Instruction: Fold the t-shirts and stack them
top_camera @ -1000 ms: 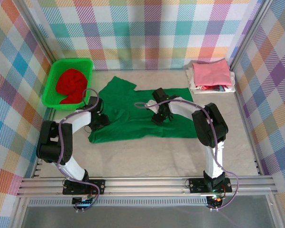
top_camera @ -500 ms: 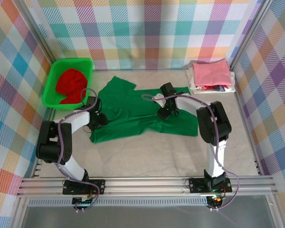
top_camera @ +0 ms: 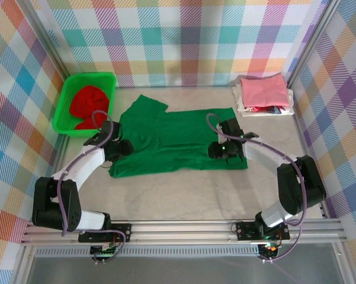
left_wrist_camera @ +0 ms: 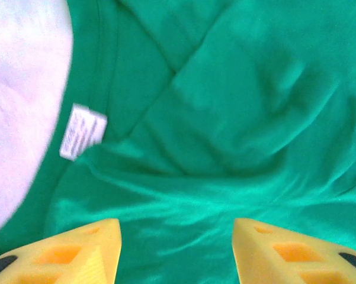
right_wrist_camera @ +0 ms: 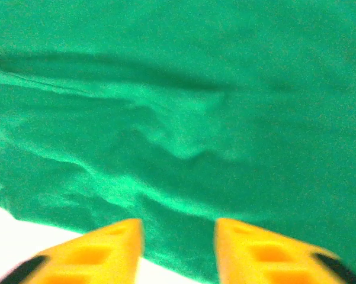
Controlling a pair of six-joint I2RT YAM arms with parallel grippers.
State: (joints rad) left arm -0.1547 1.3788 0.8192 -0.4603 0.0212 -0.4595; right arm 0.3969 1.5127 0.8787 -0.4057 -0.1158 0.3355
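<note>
Main item, dark green t-shirt: spread on table, wrinkled. 
Left gripper: over shirt's left edge, near white neck label, fingers spread apart. 
Right gripper: at shirt's right lower hem, fingers partly closed, nothing in gap. 
Red t-shirt: in green basket, left of green shirt. 
Pink t-shirt: tops folded stack, right of it.

On my screen I count one dark green t-shirt, one red t-shirt, one pink t-shirt and one green basket. Folded cloths under the pink one: number unreadable.
</note>
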